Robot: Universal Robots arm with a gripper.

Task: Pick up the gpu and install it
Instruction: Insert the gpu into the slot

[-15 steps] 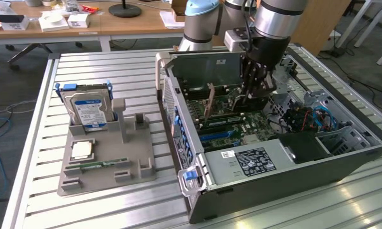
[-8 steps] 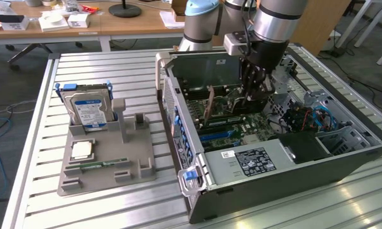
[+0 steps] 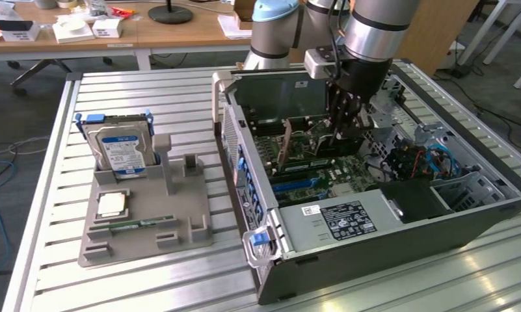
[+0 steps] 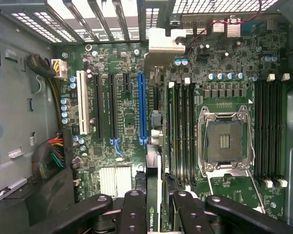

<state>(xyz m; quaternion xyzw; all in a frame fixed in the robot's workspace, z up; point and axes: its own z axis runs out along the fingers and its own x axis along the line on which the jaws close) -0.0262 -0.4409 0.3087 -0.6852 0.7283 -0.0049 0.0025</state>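
The gpu [image 4: 152, 217] shows edge-on as a thin black card with a green logo, clamped between my two black fingers [image 4: 133, 207]. My gripper [image 4: 156, 197] is shut on it and hangs over the motherboard, roughly in line with the long blue slot [image 4: 142, 105]. In the exterior view my gripper [image 3: 345, 127] reaches down into the open computer case [image 3: 373, 221], with the dark gpu [image 3: 348, 146] below it, just above the motherboard [image 3: 330, 172]. Whether the card touches the slot I cannot tell.
Black and white slots [image 4: 83, 102] lie beside the blue one; memory sticks [image 4: 183, 126] and the bare processor socket [image 4: 224, 141] sit on its other side. Cable bundles [image 4: 51, 151] crowd one case wall. Outside, a grey holder [image 3: 147, 221] carries a hard drive [image 3: 121, 146].
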